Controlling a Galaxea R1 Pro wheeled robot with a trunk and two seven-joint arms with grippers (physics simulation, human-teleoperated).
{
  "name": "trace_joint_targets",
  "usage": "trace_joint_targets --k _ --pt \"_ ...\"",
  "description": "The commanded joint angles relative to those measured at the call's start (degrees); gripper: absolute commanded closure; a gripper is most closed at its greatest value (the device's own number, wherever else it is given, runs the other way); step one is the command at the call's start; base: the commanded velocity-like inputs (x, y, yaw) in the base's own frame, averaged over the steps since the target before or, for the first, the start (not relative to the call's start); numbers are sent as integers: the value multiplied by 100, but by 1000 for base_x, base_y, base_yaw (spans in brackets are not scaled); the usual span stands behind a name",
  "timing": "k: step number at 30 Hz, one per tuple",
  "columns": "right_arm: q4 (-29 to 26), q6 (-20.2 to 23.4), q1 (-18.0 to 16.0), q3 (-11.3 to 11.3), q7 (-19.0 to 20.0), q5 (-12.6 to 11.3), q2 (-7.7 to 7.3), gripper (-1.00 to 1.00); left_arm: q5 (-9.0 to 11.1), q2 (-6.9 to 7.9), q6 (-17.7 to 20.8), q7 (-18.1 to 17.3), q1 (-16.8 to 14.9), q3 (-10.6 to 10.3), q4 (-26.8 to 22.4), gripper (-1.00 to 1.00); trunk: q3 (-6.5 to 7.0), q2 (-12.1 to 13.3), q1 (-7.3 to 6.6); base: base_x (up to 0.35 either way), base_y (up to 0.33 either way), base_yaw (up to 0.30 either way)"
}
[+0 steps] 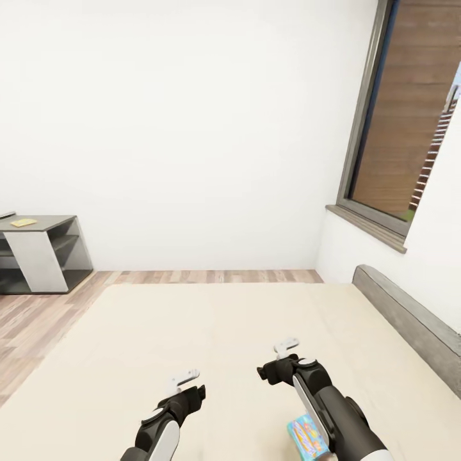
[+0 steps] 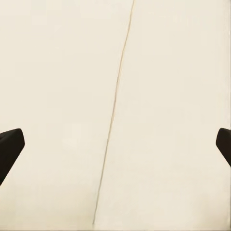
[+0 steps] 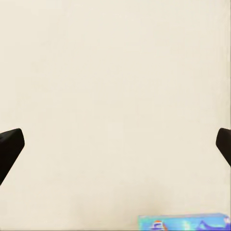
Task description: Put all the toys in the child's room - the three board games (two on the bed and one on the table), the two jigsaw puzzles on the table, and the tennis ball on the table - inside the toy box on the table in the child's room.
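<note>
I look across the bed (image 1: pixel 218 333), a wide beige mattress. One board game (image 1: pixel 305 436), mostly blue with cartoon print, lies on it at the near edge, partly hidden under my right forearm. Its blue edge also shows in the right wrist view as the board game (image 3: pixel 185 222). My right gripper (image 3: pixel 115 149) hangs open over bare mattress just beyond that box, and shows in the head view as the right gripper (image 1: pixel 282 366). My left gripper (image 2: pixel 115 149) is open too, over a mattress seam (image 2: pixel 113 120), with nothing between its fingers. The toy box and tennis ball are out of view.
The bed's dark grey headboard (image 1: pixel 410 320) runs along the right under a window (image 1: pixel 410 121). At the far left stands a grey unit with open shelves (image 1: pixel 41 253), with a small flat yellow thing (image 1: pixel 24 223) on top. Wood-plank floor (image 1: pixel 38 320) lies between it and the bed.
</note>
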Motion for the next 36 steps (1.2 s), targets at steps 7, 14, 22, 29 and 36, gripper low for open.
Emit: trace_joint_targets --k 7,14,22,29,36 --pt "-1 37 -5 -14 21 3 -16 -100 55 0 11 53 -4 -7 -9 -100 -7 -4 0 0 -304 0" --pt "1 85 -4 -23 25 -1 -32 -100 54 4 11 53 -4 -7 -9 -100 -7 -4 0 0 -304 0" --pt "7 100 -4 -54 24 -9 -44 -100 54 6 11 53 -4 -7 -9 -100 -7 -4 0 0 -304 0" --pt "21 103 -4 -78 20 -7 -48 -100 53 6 11 53 -4 -7 -9 -100 -7 -4 0 0 -304 0" --pt "35 102 -3 -88 19 -5 -49 -100 52 3 11 53 -4 -3 -9 -100 -7 -4 0 0 -304 0"
